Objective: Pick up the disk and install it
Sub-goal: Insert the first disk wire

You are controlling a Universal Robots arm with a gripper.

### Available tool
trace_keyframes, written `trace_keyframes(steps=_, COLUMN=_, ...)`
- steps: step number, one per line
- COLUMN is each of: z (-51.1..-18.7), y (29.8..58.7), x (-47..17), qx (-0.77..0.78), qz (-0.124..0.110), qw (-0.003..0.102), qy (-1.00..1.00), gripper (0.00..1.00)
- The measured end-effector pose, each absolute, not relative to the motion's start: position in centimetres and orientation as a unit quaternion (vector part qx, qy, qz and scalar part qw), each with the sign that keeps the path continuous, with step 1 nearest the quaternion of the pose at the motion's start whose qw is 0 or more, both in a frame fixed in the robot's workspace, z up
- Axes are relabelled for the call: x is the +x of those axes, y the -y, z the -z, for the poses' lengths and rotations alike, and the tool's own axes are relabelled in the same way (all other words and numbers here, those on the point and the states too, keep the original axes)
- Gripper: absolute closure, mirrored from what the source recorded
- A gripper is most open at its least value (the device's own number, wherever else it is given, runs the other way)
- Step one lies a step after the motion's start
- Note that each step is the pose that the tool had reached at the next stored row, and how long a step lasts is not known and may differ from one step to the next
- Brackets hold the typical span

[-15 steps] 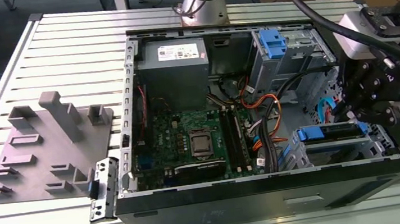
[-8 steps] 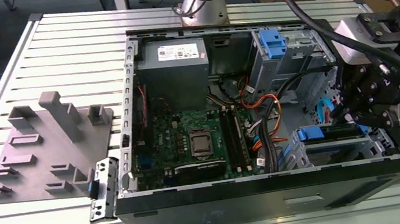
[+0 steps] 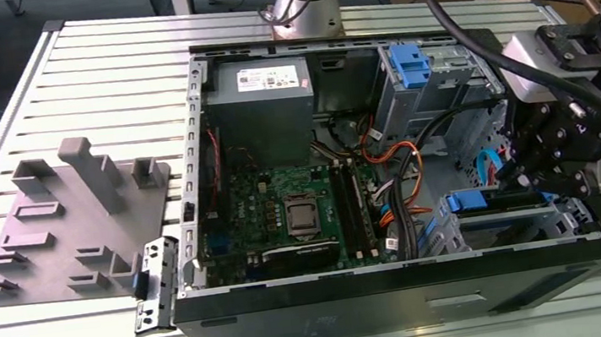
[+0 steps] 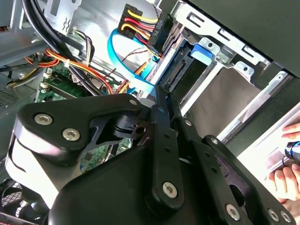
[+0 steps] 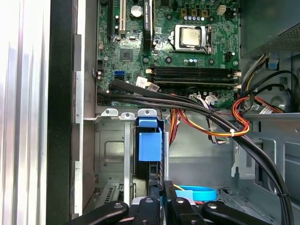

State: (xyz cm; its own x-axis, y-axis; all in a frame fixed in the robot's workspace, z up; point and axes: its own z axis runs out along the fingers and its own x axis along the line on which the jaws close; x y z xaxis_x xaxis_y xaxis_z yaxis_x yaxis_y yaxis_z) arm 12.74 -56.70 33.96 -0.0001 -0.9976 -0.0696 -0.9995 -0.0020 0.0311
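Second wrist view showed the black pincer [image 4: 161,112] reaching down into the drive bay at the front corner of the open computer case, its fingers drawn narrow on the thin edge of the disk [image 4: 180,70], which stood on edge with its connector side facing the cables and a blue rail tab [image 4: 202,50] just beyond. In the first wrist view the same disk [image 5: 150,145] sat upright between the metal walls of the drive cage [image 5: 110,154], its blue rail uppermost and the pincer [image 5: 159,206] clamped on its near end. By my judgement the picking up was done and the install was well under way — the disk looked partly seated in the cage, though whether it had latched I could not tell. Room was tight: the cage walls lay just beside the disk on both sides, and a bundle of black cables [image 5: 187,105] with orange and red wires crossed close above the cage mouth, near the motherboard [image 5: 168,47]. A blue data cable [image 4: 126,61] curled beside the disk's connector. In the exterior view the pincer [image 3: 540,179] hung over the case's corner at the exterior view's right, with the grey power-supply box [image 3: 261,96] well apart at the far edge — and in the second wrist view a person's hand [image 4: 288,164] showed outside the case wall.
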Motion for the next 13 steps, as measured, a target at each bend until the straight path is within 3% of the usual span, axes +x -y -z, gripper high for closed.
trace_keyframes(steps=13, z=-33.59, y=56.72, x=12.74, qx=-0.707, qz=-0.034, qw=0.012, qy=-0.706, gripper=0.84)
